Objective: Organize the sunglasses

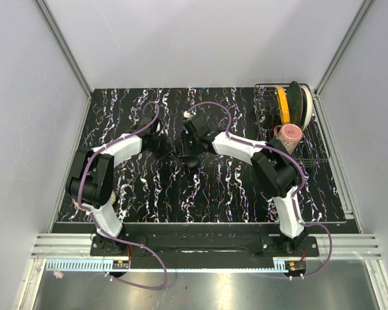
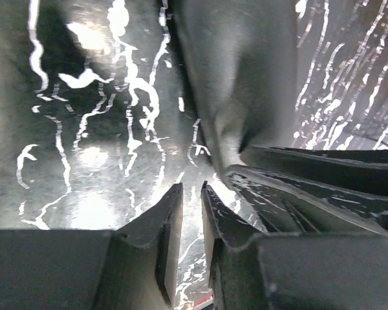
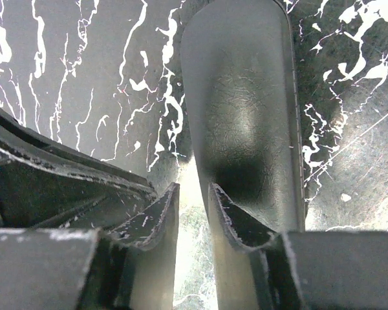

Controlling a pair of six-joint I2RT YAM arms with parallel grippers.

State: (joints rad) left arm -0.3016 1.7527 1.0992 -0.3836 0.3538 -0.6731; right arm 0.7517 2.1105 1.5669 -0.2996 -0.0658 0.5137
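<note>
at the middle, close over the black case (image 3: pixel 242 97), the left gripper (image 2: pixel 192 194) and right gripper (image 3: pixel 194 194) are each almost closed, nothing seen between. the sunglasses are hidden; i cannot tell where.

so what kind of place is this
Likely a lab robot cell, not a home: plain walls on metal rails, left arm and right arm bolted at a marbled table, a wire rack.
</note>
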